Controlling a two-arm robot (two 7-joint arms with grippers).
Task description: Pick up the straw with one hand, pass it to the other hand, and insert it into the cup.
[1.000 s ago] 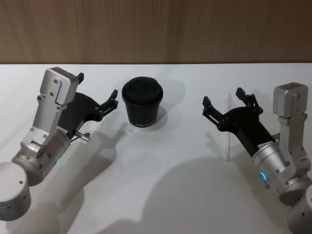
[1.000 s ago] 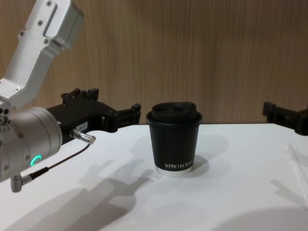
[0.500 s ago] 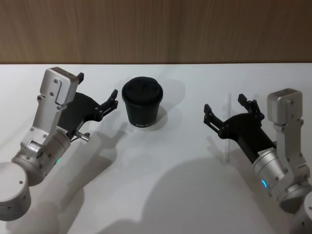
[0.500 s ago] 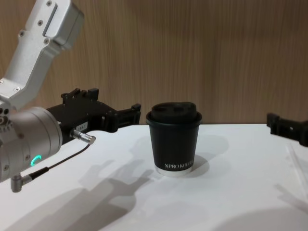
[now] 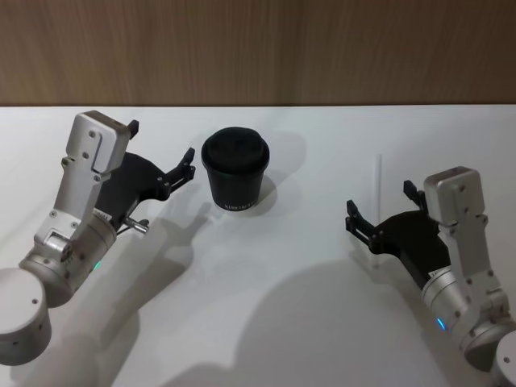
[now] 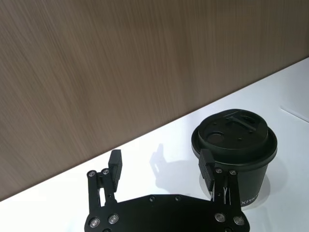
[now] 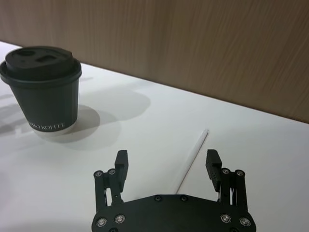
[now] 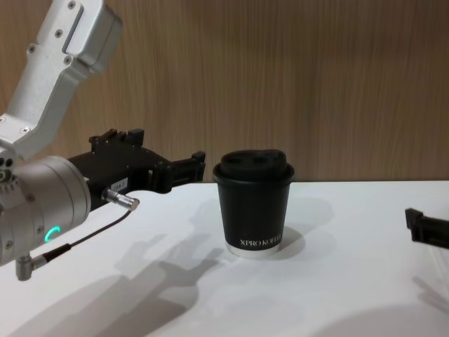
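Low over the white table, the right gripper straddles the straw, its jaws spread wide with one finger on each side, apparently so that a simple squeeze would pinch the thin tube across its width. The straw lies flat on the table, lengthwise toward the wooden wall, well apart from the cup and on the cup's right. Whether the fingertips already touch the tabletop is hard to judge from these angles; nothing is gripped yet. The cup stands upright with its domed lid on, nearer the robot's left side. Just beside it hangs the left gripper, jaws also open and empty, pointed toward the cup. That looks like a sensible post for taking the straw and having only a short reach to the lid.
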